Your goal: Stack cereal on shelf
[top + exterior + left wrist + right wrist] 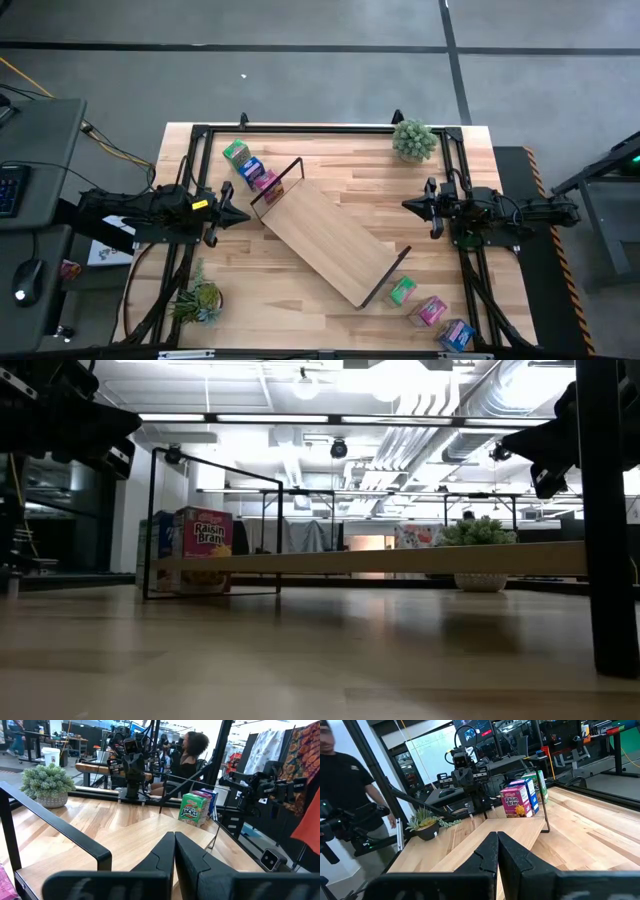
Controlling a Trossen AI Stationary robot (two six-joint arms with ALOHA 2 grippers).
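The shelf [328, 240], a light-wood board with black wire end frames, stands slantwise on the table's middle. Three cereal boxes stand upright on the tabletop off its far left end: green [236, 152], blue [250, 166] and pink [265, 181]. Three more stand off its near right end: green [402, 291], pink [432, 311] and blue [456, 334]. My left gripper [243, 213] hangs shut and level at the table's left, pointing toward the shelf. My right gripper [408, 205] does the same at the right. Both hold nothing.
A potted plant [413, 140] stands at the far right corner, another [198, 300] at the near left. A black frame [300, 128] runs round the table's edges. A person [340, 780] stands beyond the table's near side, and another sits beyond its right side [189, 755].
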